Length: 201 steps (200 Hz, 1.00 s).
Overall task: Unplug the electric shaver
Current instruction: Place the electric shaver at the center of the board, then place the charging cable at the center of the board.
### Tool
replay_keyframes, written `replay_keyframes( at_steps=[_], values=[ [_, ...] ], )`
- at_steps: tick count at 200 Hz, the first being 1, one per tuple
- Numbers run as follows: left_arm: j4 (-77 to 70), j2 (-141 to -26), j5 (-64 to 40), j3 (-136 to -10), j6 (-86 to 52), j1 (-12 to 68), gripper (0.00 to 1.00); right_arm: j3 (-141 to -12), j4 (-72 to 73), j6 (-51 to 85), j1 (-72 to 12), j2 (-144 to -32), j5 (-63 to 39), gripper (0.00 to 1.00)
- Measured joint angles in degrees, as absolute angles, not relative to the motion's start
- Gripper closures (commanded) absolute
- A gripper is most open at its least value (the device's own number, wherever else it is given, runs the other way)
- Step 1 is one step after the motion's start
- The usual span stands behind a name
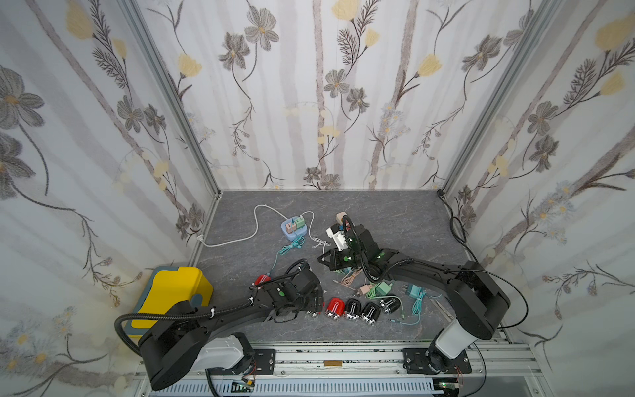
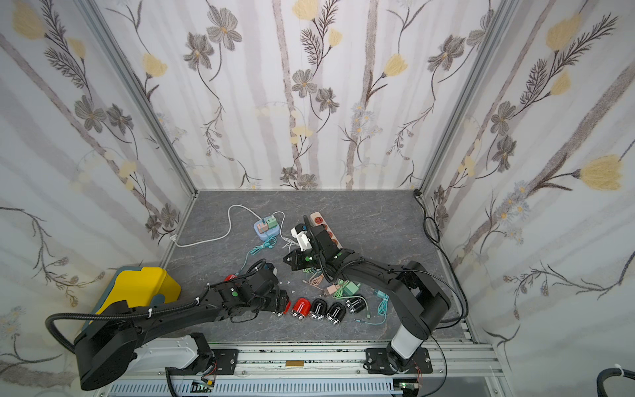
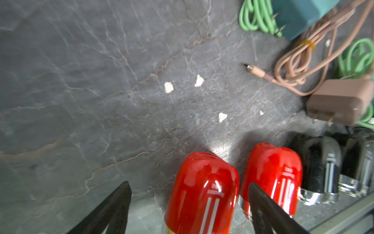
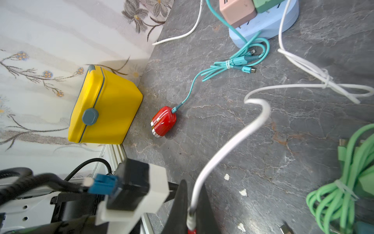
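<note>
Red shaver (image 3: 204, 182) lies betw. the wide-spread fingers (image 3: 113, 204) of L tool (image 3: 189, 183), nr front edge of grey marbled surface (image 3: 81, 101). Glossy rounded plastic shell w/ white stripes. R tool (image 4: 192, 190) is pinched tight on a smooth white cable (image 4: 232, 141).

Bright, even light; glare on the red shaver (image 3: 202, 182); wrist views blur at edges.

Both top views overlook the whole tabletop (image 1: 412, 213); wrist cameras look closely, seemingly downward.
</note>
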<state>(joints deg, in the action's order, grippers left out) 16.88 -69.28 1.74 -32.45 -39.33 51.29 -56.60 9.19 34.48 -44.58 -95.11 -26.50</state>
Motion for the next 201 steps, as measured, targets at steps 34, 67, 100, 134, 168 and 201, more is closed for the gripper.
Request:
replay_keyframes(
  at_steps=[34,67,100,134,168,201],
  values=[
    [18.52,-63.46,1.23,-32.45,-38.76,45.65,0.0,-56.6,10.26,35.16,-45.95,-96.92,-26.87,0.98],
    [20.03,-60.38,1.28,-32.64,-37.69,39.07,0.0,-56.6,11.33,36.21,-47.44,-98.7,-26.28,0.93],
    [18.59,-60.51,0.43,-33.34,-36.93,31.88,0.0,-55.48,11.84,36.67,-49.28,-98.83,-25.96,0.77],
    [12.53,-63.92,-2.44,-35.05,-36.62,25.36,0.0,-53.47,11.81,37.04,-49.17,-97.23,-23.44,0.61],
    [6.13,-67.94,-3.7,-38.3,-36.1,23.79,0.0,-52.16,12.1,36.95,-49.21,-94.52,-21.85,0.56],
    [0.56,-69.91,-3.7,-39.77,-33.3,23.03,0.0,-51.75,11.73,35.73,-49.17,-92.95,-19.73,0.54]
  ],
)
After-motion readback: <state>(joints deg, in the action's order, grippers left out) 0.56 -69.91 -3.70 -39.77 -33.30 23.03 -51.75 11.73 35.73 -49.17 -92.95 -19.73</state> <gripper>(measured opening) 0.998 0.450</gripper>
